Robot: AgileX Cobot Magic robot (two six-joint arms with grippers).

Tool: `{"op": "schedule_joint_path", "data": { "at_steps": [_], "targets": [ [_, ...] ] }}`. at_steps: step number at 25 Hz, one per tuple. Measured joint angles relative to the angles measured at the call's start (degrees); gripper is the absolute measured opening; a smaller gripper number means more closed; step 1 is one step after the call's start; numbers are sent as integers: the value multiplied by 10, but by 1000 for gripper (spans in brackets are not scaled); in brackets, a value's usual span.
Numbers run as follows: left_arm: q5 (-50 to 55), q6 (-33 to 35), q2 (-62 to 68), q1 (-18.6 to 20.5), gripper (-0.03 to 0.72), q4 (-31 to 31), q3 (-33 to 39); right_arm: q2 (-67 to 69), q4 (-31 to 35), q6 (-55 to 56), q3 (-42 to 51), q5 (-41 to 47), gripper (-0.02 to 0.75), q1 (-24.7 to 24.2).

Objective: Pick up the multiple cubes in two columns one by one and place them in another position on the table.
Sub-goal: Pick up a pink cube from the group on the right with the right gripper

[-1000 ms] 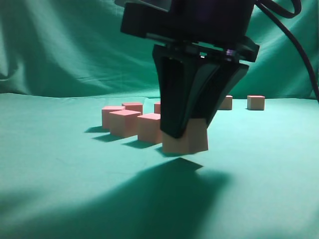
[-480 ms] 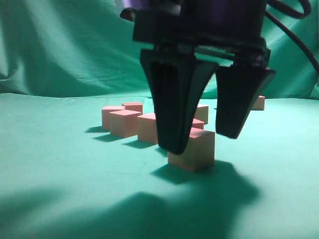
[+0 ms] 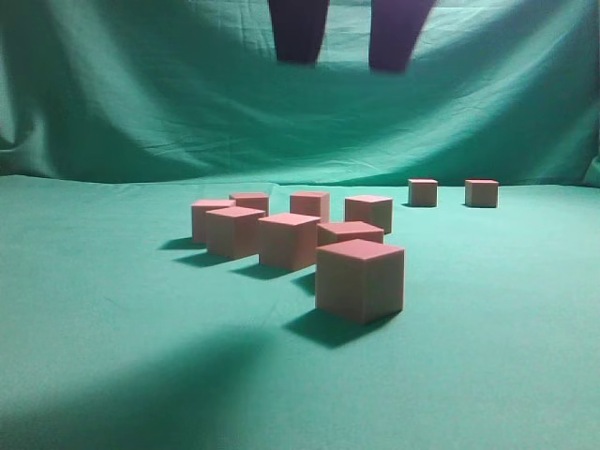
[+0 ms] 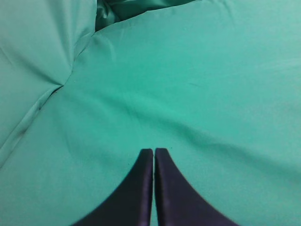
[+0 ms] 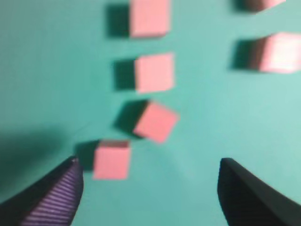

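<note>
Right gripper [image 3: 346, 37] high above the table [image 3: 112, 309], fingers spread, holding nothing. Left gripper [image 4: 154, 153] low over bare cloth, tips pressed together. Matte, sharp-edged pink cubes [image 3: 360, 279] sit clustered on wrinkled teal fabric.

wrinkled green cloth backdrop [image 3: 141, 94], bright light

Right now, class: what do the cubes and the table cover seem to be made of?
Cubes: probably foam or painted wood; matte pink faces, sharp edges, no shine. Which one is unclear.
Table cover: green cloth; soft wrinkles and folds show.
</note>
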Motion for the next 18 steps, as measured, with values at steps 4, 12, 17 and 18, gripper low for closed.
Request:
{"op": "schedule_joint_path", "data": {
  "at_steps": [4,12,17,18],
  "targets": [
    [0,0,0,0,0,0,0,0,-81,63,-84,9,557,-30],
    [0,0,0,0,0,0,0,37,-41,91,-187,17,557,-214],
    [0,0,0,0,0,0,0,129,7,83,-252,-4,557,-291],
    [0,0,0,0,0,0,0,148,17,82,-264,-13,557,-300]
  ]
}}
